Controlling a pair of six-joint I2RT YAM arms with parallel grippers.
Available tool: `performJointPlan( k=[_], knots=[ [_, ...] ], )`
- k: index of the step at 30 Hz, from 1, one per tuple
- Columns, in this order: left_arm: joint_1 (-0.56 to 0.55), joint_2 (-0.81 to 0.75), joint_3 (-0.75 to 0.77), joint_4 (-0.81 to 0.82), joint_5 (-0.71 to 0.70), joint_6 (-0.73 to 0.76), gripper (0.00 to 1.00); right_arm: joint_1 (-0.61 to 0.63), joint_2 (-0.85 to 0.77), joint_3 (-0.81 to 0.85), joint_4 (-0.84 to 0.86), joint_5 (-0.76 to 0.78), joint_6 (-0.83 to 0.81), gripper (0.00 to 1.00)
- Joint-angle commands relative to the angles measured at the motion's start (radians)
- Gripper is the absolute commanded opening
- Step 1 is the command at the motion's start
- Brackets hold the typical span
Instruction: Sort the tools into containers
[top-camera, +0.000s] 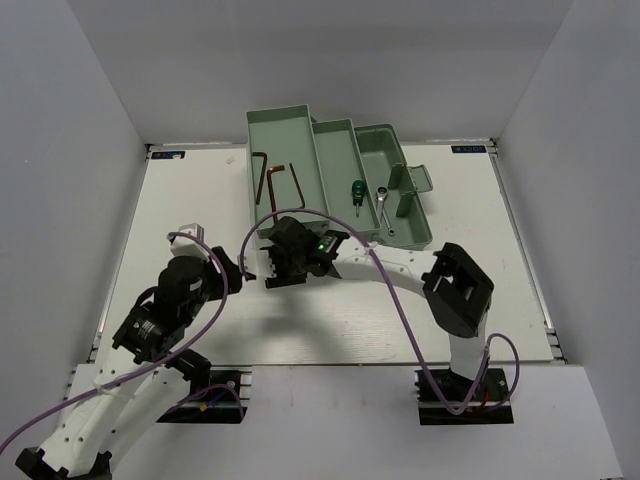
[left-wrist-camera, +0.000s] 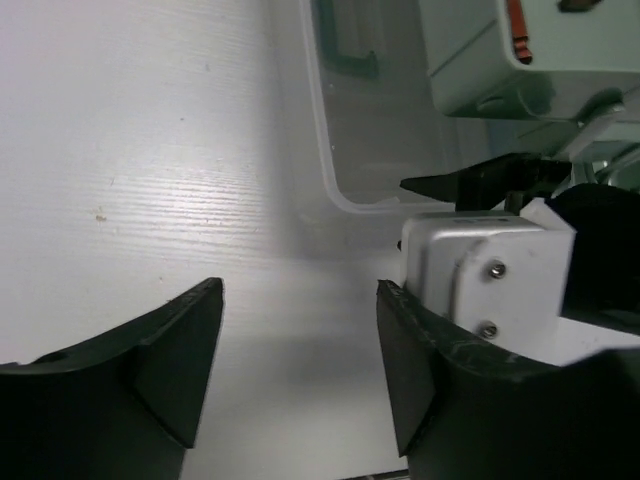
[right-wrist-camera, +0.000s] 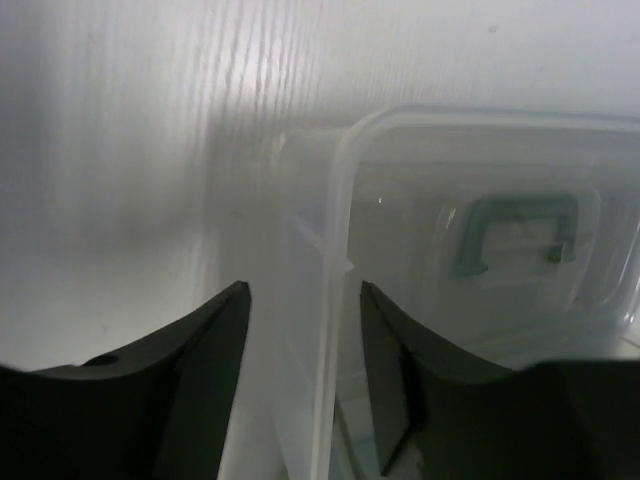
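Note:
The mint-green toolbox (top-camera: 335, 150) stands open at the far centre. A green-handled screwdriver (top-camera: 355, 192) lies in its middle tray. A silver wrench (top-camera: 385, 203) lies in the right part, beside the lid handle (top-camera: 410, 190). Thin dark hex keys (top-camera: 263, 180) lie at the box's left end, in the left green tray. My right gripper (right-wrist-camera: 305, 290) is open, its fingers either side of a clear plastic container's rim. It shows in the top view (top-camera: 285, 262) too. My left gripper (left-wrist-camera: 300, 290) is open and empty over bare table (top-camera: 235, 272). The other tools are out of view.
The clear container's rim (left-wrist-camera: 325, 150) lies ahead of my left gripper, with the right wrist's white housing (left-wrist-camera: 480, 265) close on its right. White walls enclose the table (top-camera: 400, 320) on three sides.

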Motion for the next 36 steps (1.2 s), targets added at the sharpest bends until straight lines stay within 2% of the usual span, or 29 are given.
performJointPlan(
  k=[1,2,3,4,6,7,12,15,16,23,29,31,34,36],
  knots=[
    [0.005,-0.007,0.025,-0.060,-0.046,-0.077,0.70,-0.003,0.032,0.016,0.066,0.087,-0.015,0.51],
    [0.005,-0.007,0.011,-0.078,-0.046,-0.127,0.68,-0.003,0.032,0.014,0.063,0.081,-0.015,0.45],
    [0.005,-0.007,0.011,-0.091,-0.057,-0.166,0.58,-0.005,0.028,0.017,0.051,0.072,-0.017,0.38],
    [0.005,-0.007,-0.007,-0.103,-0.057,-0.210,0.52,-0.005,0.026,0.019,0.043,0.055,-0.018,0.16],
    [0.005,-0.007,-0.061,-0.103,-0.057,-0.340,0.46,-0.005,0.014,0.038,0.025,0.050,-0.012,0.00],
    [0.005,-0.007,-0.111,-0.091,-0.045,-0.380,0.43,-0.002,0.005,0.051,-0.007,0.017,-0.006,0.00],
    [0.005,-0.041,-0.308,0.120,0.053,-0.591,0.43,-0.005,-0.049,0.191,-0.080,-0.023,0.061,0.00],
    [0.005,-0.024,-0.426,0.262,0.090,-0.605,0.43,-0.008,-0.076,0.284,-0.132,-0.048,0.101,0.00],
    [0.005,-0.010,-0.467,0.358,0.107,-0.617,0.43,-0.014,-0.084,0.301,-0.138,-0.049,0.116,0.00],
    [0.005,0.230,-0.509,0.665,0.084,-0.645,0.44,-0.046,-0.113,0.436,-0.208,-0.143,0.207,0.00],
    [0.015,0.495,-0.520,0.998,0.020,-0.689,0.45,-0.065,-0.152,0.352,-0.218,-0.230,0.252,0.00],
    [0.025,0.563,-0.520,1.087,-0.009,-0.701,0.50,-0.072,-0.168,0.322,-0.213,-0.253,0.265,0.00],
    [0.050,0.723,-0.529,1.340,0.001,-0.729,0.53,-0.078,-0.182,0.287,-0.215,-0.302,0.284,0.00],
    [0.076,0.830,-0.498,1.545,0.082,-0.729,0.54,-0.088,-0.185,0.264,-0.207,-0.321,0.290,0.00]
  ],
)
